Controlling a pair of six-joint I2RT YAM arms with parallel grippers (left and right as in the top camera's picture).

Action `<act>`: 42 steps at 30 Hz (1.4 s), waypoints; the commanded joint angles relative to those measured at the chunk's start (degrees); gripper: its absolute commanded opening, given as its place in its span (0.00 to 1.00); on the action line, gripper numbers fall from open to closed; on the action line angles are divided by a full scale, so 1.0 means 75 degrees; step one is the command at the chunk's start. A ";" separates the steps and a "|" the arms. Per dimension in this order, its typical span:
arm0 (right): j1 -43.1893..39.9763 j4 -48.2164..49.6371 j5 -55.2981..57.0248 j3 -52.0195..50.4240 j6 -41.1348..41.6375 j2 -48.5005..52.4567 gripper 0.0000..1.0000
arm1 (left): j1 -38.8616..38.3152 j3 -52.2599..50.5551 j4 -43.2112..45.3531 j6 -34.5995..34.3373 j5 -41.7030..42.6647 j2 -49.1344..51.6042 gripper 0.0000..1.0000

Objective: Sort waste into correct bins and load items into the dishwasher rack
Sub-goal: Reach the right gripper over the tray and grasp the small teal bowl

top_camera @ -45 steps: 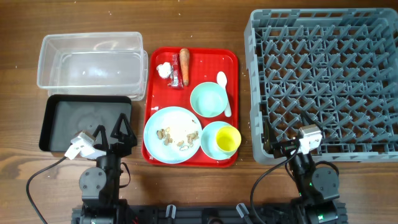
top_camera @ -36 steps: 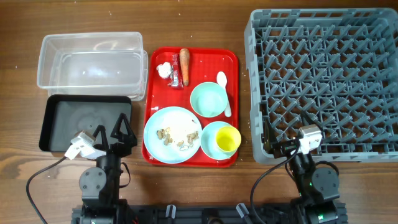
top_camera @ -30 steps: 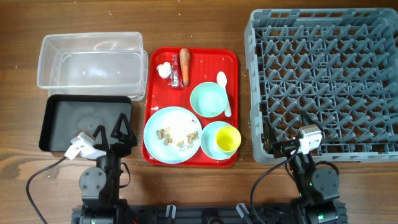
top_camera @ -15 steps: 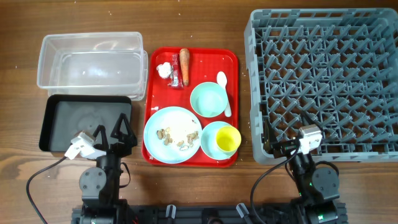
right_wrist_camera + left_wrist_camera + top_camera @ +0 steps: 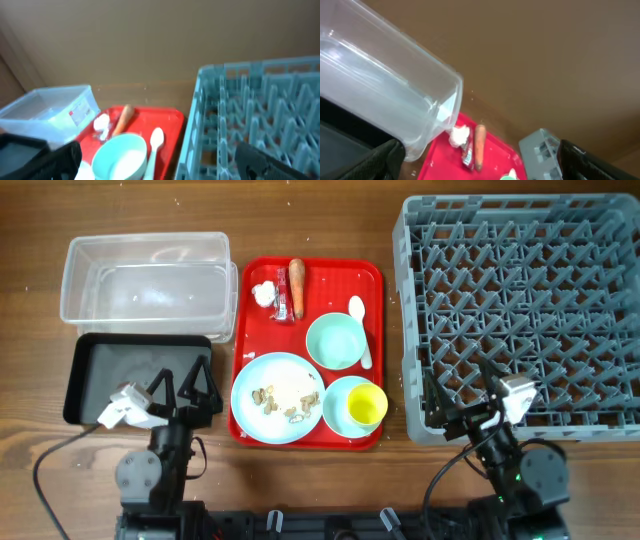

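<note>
Right, status: grey rack (image 5: 410,330) takes up the right side of the table. Clear tub (image 5: 150,242) is far left, black tray (image 5: 120,365) just in front of it, touching or nearly. Red tray (image 5: 330,280) sits between the tub and the rack, with all the waste and dishes on it.

Left gripper (image 5: 185,385) hangs over the black tray's near right corner, jaws spread wide, nothing held. Right gripper (image 5: 460,395) is at the rack's near left corner, also wide and holding nothing.

On the red tray: blue plate (image 5: 275,370) near left, mint bowl (image 5: 334,340) at centre, light blue bowl (image 5: 335,395) near right with the yellow cup (image 5: 366,404) standing in it. White spoon (image 5: 358,320) lies just right of the mint bowl. Carrot (image 5: 296,278), red wrapper (image 5: 282,305) and tissue (image 5: 264,293) are bunched at the far left corner. Scraps (image 5: 290,405) lie on the plate.
</note>
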 commanded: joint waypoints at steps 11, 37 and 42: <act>-0.0003 -0.4846 -0.0778 0.7111 0.0213 0.7414 1.00 | -0.1043 0.8236 -0.5820 0.1638 0.1711 0.8107 1.00; -0.0003 -0.5534 -0.0557 0.7038 0.1212 0.8271 0.99 | -0.4022 0.8349 -0.3786 0.1431 -0.1046 1.3222 0.52; 0.0315 -0.4870 -0.2334 0.6709 -0.0469 0.8664 0.85 | -0.4001 0.8408 -0.3981 0.1288 -0.1026 1.2004 0.79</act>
